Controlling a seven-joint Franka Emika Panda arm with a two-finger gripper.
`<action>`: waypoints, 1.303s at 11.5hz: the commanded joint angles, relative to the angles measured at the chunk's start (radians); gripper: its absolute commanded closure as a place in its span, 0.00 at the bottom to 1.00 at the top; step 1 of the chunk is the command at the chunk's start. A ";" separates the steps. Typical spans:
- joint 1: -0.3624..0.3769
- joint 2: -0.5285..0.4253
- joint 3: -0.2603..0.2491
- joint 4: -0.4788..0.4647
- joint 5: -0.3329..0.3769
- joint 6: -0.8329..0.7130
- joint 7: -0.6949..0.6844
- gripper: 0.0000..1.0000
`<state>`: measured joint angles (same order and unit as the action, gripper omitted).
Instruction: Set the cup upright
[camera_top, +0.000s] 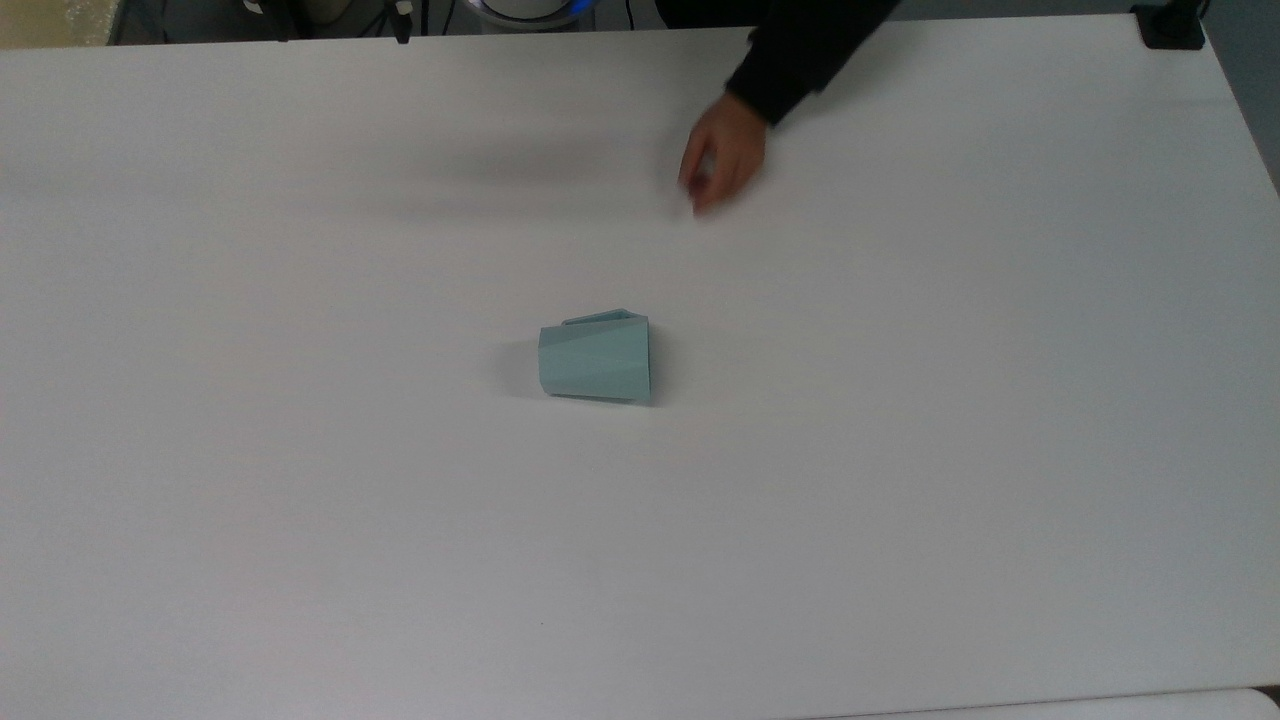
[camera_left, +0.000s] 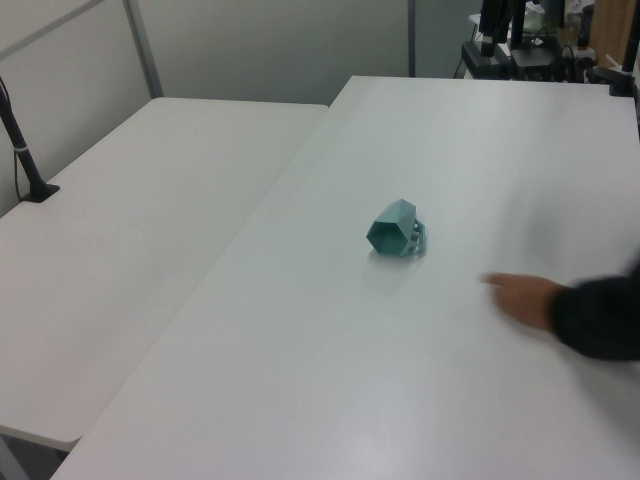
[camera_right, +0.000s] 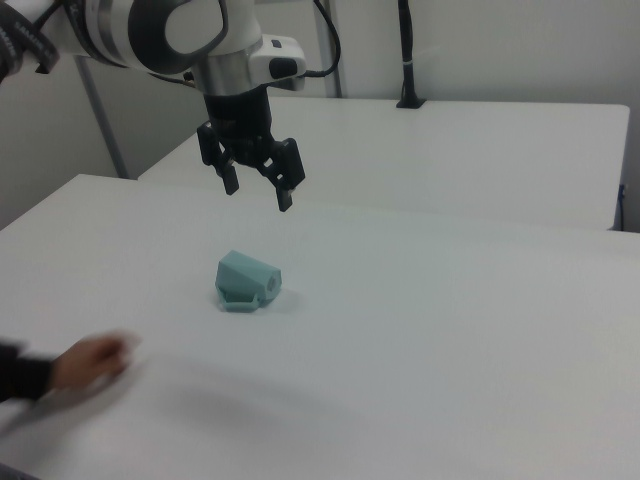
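A plain white counter (camera_top: 900, 500) carried the scene, its matte top reaching almost from edge to edge in the top view. One thing lay directly on it — the cup (camera_top: 596, 359), pale teal-green and faceted, tipped on its side near the middle. In the top view its wider rim faced the top view's right and its handle pointed toward the far edge. In the left view a second white counter (camera_left: 130, 230) stood just beside the first — a narrow seam between them.

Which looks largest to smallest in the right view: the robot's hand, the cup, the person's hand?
1. Robot's hand, open above the table.
2. Cup, lying on its side.
3. Person's hand, blurred, so its place beside the cup is uncertain.
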<state>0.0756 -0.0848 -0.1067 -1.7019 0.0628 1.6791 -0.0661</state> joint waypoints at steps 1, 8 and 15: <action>0.000 -0.012 -0.089 0.016 0.052 -0.027 -0.109 0.00; 0.009 -0.004 -0.110 0.021 0.131 -0.032 -0.124 0.00; 0.059 0.040 -0.094 0.106 0.106 -0.081 -0.098 0.00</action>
<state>0.0903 -0.0856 -0.2049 -1.6849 0.1904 1.6628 -0.1881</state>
